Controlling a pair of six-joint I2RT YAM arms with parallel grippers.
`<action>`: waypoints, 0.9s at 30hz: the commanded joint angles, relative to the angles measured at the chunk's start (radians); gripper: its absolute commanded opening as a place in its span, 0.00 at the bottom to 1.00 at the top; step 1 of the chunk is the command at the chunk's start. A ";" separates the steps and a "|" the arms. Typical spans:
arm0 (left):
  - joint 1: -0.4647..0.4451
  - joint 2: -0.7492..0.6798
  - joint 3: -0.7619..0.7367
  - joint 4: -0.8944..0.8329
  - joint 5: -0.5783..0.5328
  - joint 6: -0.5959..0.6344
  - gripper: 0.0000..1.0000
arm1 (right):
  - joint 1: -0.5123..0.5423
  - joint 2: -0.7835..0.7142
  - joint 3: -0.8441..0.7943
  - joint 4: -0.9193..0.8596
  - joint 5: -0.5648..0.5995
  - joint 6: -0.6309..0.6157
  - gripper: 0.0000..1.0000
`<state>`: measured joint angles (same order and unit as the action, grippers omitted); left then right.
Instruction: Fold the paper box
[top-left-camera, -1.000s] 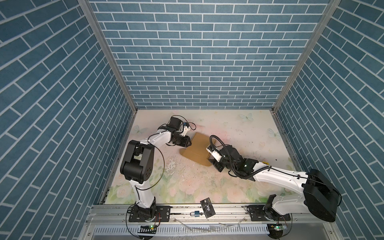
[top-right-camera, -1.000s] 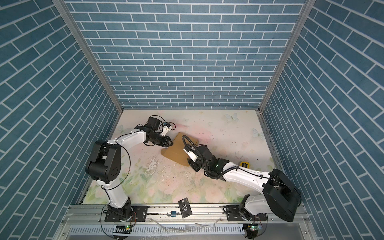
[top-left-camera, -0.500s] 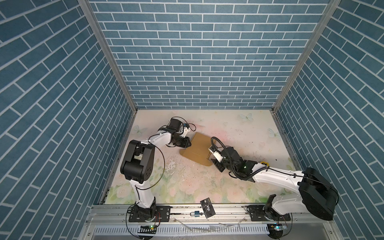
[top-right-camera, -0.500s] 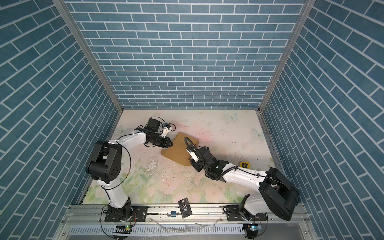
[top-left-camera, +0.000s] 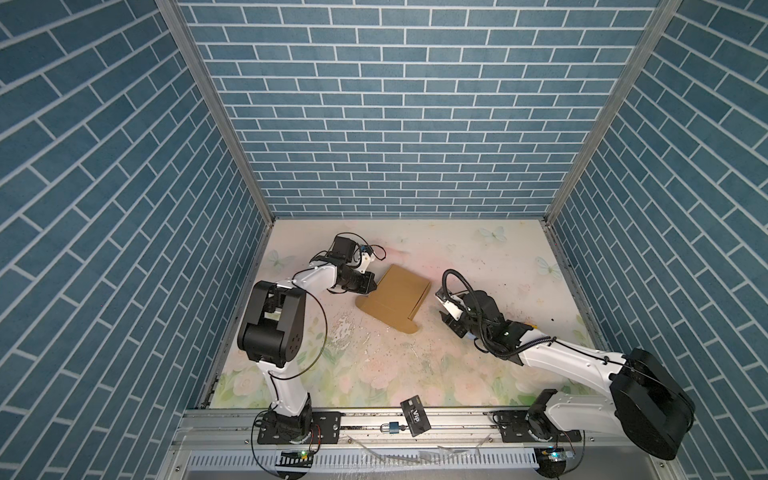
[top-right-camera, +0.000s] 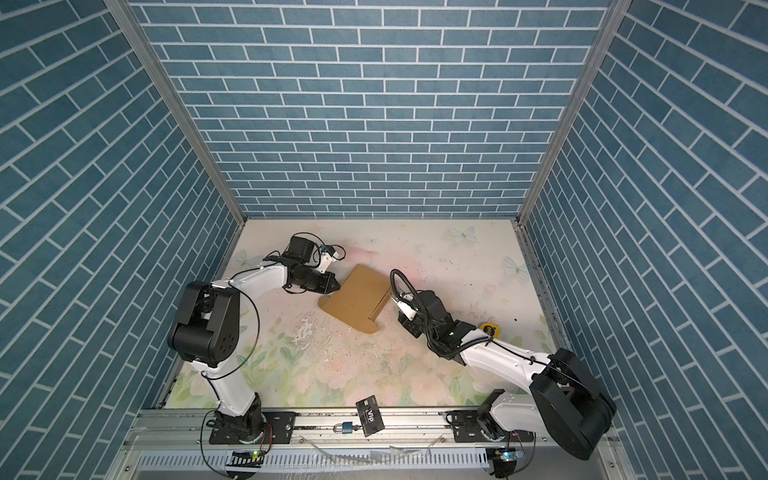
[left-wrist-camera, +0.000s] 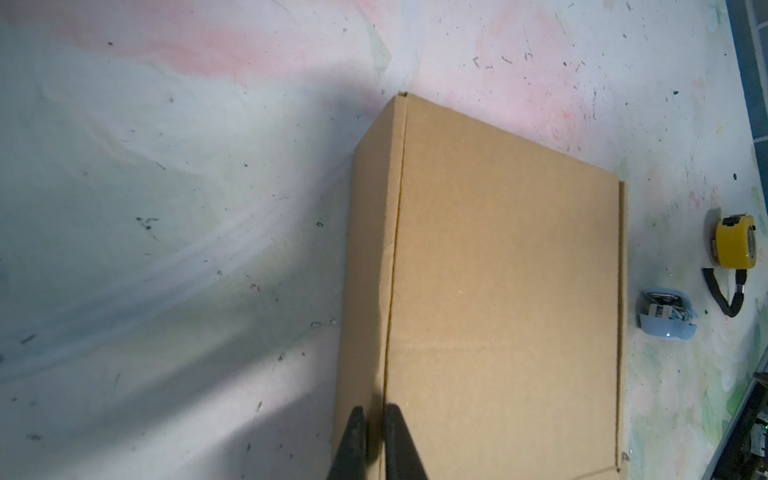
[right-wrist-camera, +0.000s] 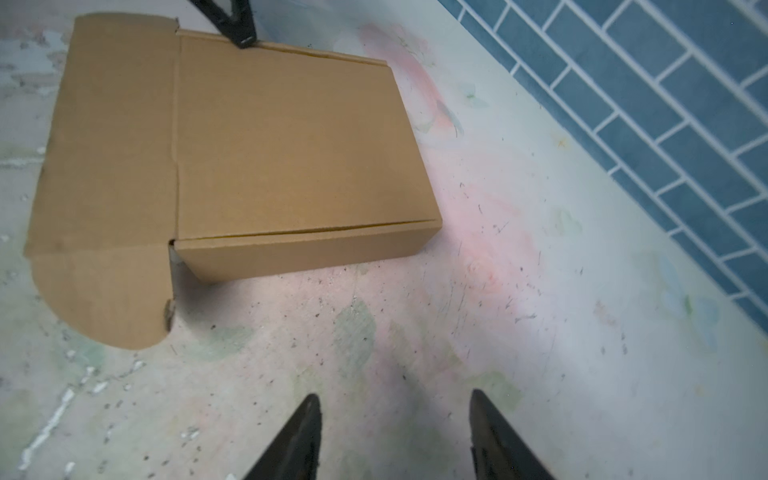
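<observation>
Fold stage: paper box (top-left-camera: 395, 297) lid down, end flap flat
Nearest, right gripper (right-wrist-camera: 395, 395) released, jaws apart over the tabletop (top-left-camera: 415, 365) beside the paper box at mid-tabletop; left gripper (left-wrist-camera: 374, 409) clenched on its far wall edge, likely anchoring it for the flap fold

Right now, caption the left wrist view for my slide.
Left jaws pinch the paper box at its side edge.

Counting now: one paper box (top-left-camera: 392, 297), centre frame. Two grippers: left gripper (left-wrist-camera: 375, 409), right gripper (right-wrist-camera: 395, 395). One yellow tape measure (left-wrist-camera: 733, 241), right edge; one pale-blue small item (left-wrist-camera: 665, 322) just beside it. Lower centre: one black VIP card (top-left-camera: 414, 415), one padlock (top-left-camera: 392, 427).
</observation>
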<state>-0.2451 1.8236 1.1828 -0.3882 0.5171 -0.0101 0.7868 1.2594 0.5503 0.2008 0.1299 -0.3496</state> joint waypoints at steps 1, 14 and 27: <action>0.016 0.025 -0.023 -0.028 -0.017 0.007 0.10 | -0.009 0.032 -0.037 0.118 -0.052 -0.373 0.67; 0.046 0.028 -0.011 -0.031 -0.008 0.007 0.08 | -0.022 0.350 0.013 0.538 -0.153 -0.934 0.77; 0.049 0.042 -0.002 -0.040 -0.012 0.007 0.08 | -0.064 0.501 0.154 0.487 -0.264 -0.981 0.78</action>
<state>-0.2066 1.8286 1.1831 -0.3870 0.5365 -0.0109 0.7273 1.7348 0.6849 0.6708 -0.0792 -1.2877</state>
